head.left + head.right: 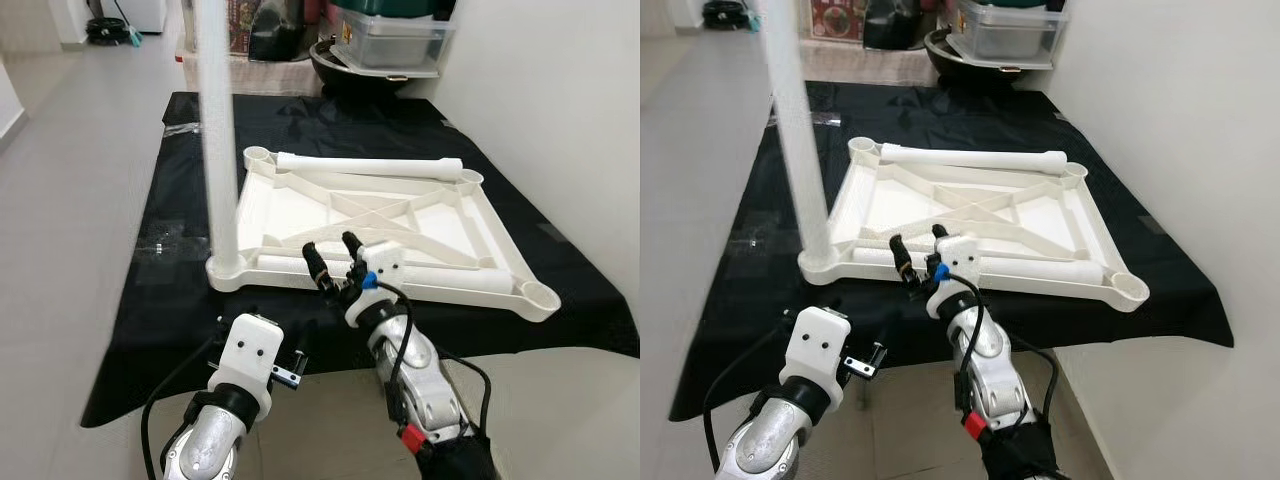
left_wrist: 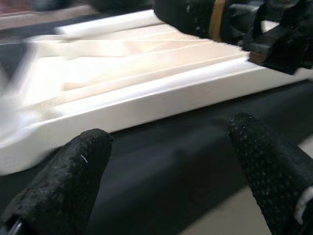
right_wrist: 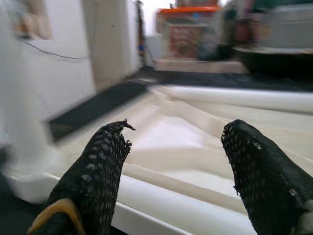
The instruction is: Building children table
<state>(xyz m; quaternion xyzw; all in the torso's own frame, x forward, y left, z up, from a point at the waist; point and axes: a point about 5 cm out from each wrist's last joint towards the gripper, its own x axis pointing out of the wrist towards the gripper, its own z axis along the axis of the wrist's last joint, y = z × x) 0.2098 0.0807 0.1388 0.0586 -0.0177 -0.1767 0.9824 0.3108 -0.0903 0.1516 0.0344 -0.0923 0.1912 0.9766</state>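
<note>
1. The right gripper (image 1: 333,258) has its two black fingers spread apart with nothing between them, and it hovers over the near edge of the white table top (image 1: 300,200).
2. Just beyond its fingers (image 3: 100,166) lies a loose white leg (image 1: 420,268), resting along that near edge.
3. The left gripper (image 2: 171,161) is also spread wide and empty, low over the black cloth (image 1: 180,170), near the table top's front rim.
4. The table top lies upside down on the cloth, ribs showing.
5. One leg (image 1: 218,140) stands upright in the near left corner socket; another leg (image 1: 370,163) lies along the far edge.
6. Storage boxes (image 1: 390,40) stand beyond the cloth.
</note>
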